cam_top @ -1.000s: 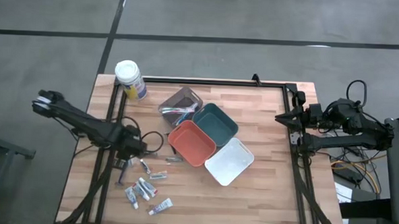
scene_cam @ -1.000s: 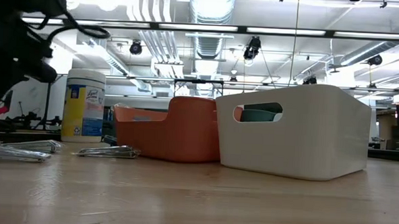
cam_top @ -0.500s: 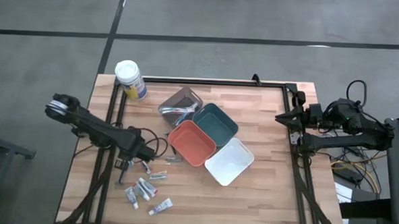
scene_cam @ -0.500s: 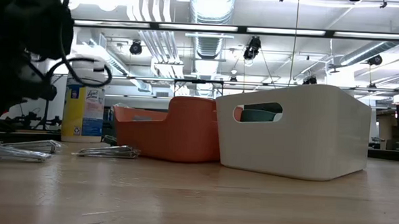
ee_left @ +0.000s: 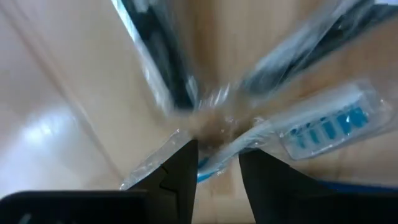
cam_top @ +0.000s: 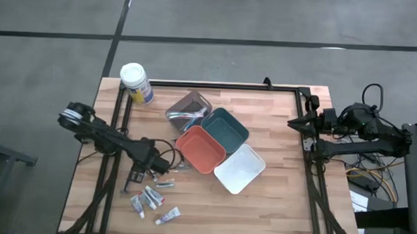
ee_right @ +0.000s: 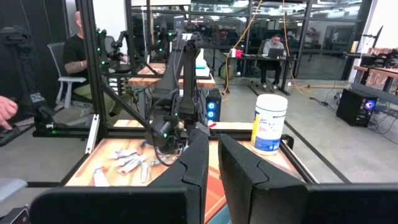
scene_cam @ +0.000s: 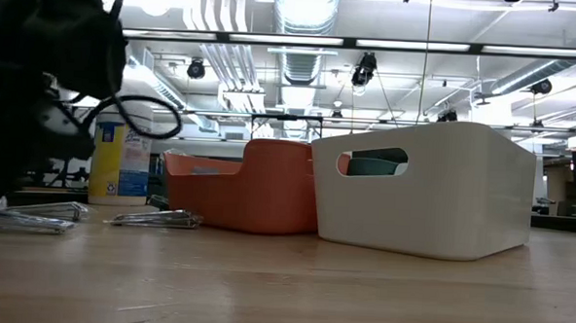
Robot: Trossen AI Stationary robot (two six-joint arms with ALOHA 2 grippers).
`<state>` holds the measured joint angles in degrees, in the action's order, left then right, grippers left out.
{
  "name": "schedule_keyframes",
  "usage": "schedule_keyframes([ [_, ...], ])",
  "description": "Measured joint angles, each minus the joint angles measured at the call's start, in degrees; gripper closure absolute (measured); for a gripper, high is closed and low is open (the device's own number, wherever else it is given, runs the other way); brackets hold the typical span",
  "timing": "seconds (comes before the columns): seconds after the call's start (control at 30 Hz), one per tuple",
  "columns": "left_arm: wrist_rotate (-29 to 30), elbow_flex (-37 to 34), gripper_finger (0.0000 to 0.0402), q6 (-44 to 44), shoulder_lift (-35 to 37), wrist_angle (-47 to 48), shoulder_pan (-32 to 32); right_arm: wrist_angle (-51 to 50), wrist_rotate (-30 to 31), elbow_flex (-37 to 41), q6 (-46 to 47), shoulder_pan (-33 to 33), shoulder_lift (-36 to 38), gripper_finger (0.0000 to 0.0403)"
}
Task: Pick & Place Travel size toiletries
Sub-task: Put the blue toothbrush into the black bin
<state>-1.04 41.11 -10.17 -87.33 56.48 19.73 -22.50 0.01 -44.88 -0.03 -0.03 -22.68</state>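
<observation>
Left wrist view: left gripper [ee_left: 216, 163], fingers slightly apart, straddles a wrapped toothbrush [ee_left: 323, 121] at lower centre; slick wrapper could slip free when pinched. Right gripper [ee_right: 212, 163] waits, nearly closed.

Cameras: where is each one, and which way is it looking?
High view: above, looking straight down at the table; both arms show, left gripper low by the small tubes, right gripper at the table's edge.
Low view: at tabletop height, looking level at the orange tray and white tray; the left arm shows dark.
Left wrist view: on the left arm, facing a wrapped toothbrush; own fingers show.
Right wrist view: across the table toward the left arm.
High, low and right wrist views share the canister.
</observation>
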Motion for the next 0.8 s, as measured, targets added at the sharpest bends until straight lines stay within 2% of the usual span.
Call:
schedule_keyframes([
  [0.13,0.0,2.3,0.0278,-0.3,-0.1,-4.1,0.0,0.0,0.0,0.0,0.0,0.0,0.0,0.0369],
  [0.37,-1.1,2.9,0.0278,-3.5,0.6,-17.5,0.0,0.0,0.0,0.0,-0.1,0.0,0.0,0.0369],
  [0.67,-1.7,2.8,0.0278,-5.3,5.1,-19.1,0.0,0.0,0.0,0.0,0.0,0.0,0.0,0.0369],
  [0.8,-1.7,2.7,0.0275,-3.3,6.7,-19.1,0.0,0.0,0.0,0.0,0.0,0.0,0.0,0.0369],
])
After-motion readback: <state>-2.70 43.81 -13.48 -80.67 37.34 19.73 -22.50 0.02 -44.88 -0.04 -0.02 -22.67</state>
